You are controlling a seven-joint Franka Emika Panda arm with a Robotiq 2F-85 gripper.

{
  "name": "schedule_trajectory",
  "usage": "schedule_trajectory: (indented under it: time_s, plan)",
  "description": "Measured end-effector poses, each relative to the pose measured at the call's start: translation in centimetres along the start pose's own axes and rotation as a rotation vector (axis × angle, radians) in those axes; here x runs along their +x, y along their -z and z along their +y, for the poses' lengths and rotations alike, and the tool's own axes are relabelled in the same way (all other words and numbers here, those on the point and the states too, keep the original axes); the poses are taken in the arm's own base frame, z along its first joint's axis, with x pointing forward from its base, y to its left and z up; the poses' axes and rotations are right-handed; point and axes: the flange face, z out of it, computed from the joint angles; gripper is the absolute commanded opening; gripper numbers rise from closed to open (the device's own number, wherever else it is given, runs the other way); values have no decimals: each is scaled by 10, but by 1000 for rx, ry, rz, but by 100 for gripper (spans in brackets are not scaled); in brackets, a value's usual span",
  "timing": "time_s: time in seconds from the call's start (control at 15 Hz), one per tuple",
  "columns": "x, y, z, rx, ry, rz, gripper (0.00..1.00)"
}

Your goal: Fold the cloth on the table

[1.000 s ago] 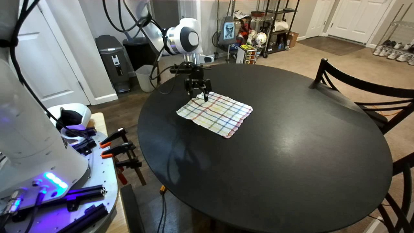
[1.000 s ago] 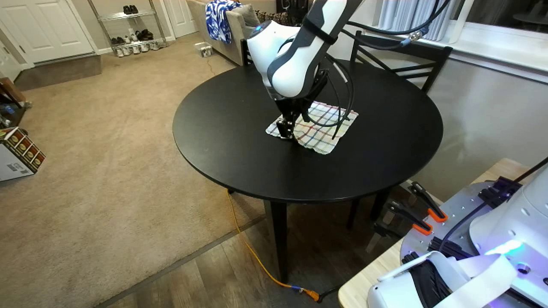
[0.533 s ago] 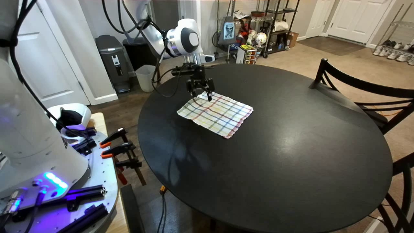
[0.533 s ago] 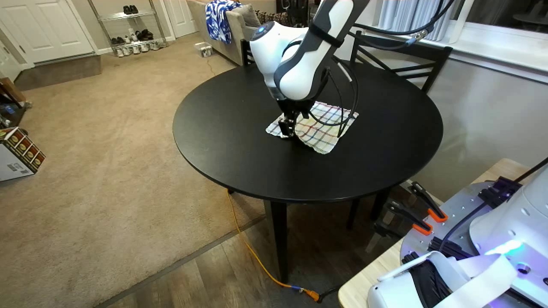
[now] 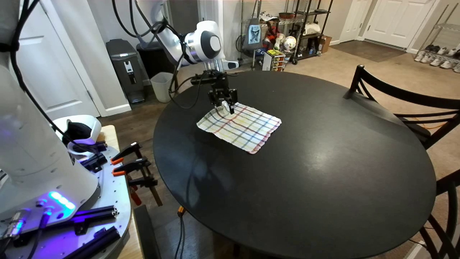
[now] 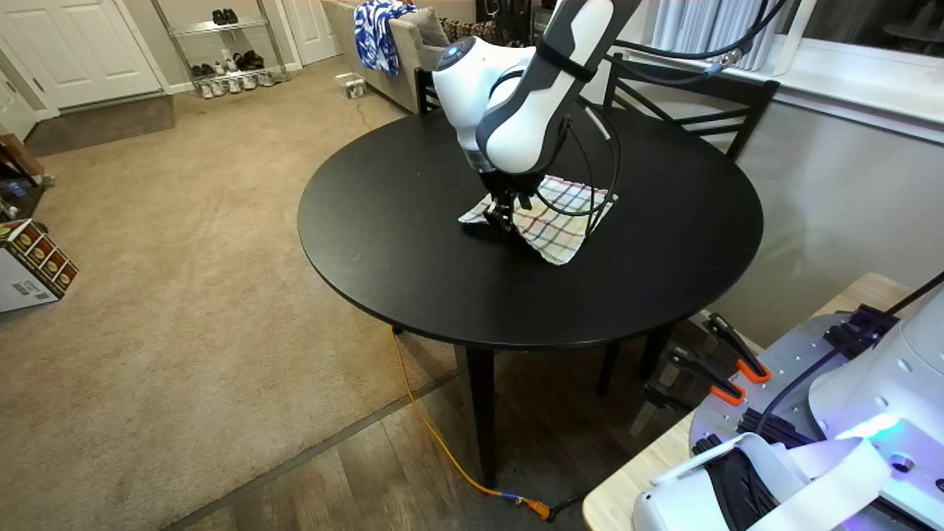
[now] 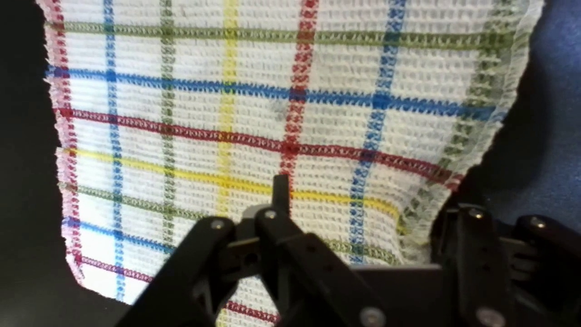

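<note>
Beige carpet (image 5: 399,73) runs behind the round black tabletop (image 5: 305,180). Reading an exterior view from the left, one white headset (image 5: 91,126) sits beside the robot's base (image 5: 39,162), with two orange-tipped bar clamps (image 5: 132,166) near it. Three bins follow behind: a lidded trash can (image 5: 118,72), a black bin (image 5: 154,61) and a white wastebasket (image 5: 160,88). Then comes the one plaid dish towel (image 5: 240,126), spread over the tabletop's upper left part, with the robot's two fingers (image 7: 281,195) at its upper left edge, near a corner. The fingers stand apart with a raised ruck of the towel between them; in the wrist view one reaches over the weave and the other is right at the hem. Whether they pinch the ruck firmly, I cannot tell. As far as shown, no fold is made: the towel seems to lie in a single layer apart from that lifted edge, so the job looks to be at its start, with taking hold as the likely step in hand. Carrying the edge across and laying it down are, I judge, all left to do. Farther right, one patterned ball (image 5: 289,42) shows at the back, and two black chairs (image 5: 409,93) stand at the tabletop's right side.
</note>
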Motion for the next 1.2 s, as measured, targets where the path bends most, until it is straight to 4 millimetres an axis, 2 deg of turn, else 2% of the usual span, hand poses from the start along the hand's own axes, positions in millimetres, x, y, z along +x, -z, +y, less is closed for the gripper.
schedule_trajectory:
  time_s: [0.4,0.87,1.2]
  plan:
    - [-3,-3,0,0,-18,-7,2]
    - [-2,1,2,-2,-43,9,1]
    - [2,13,-1,8,-44,36,1]
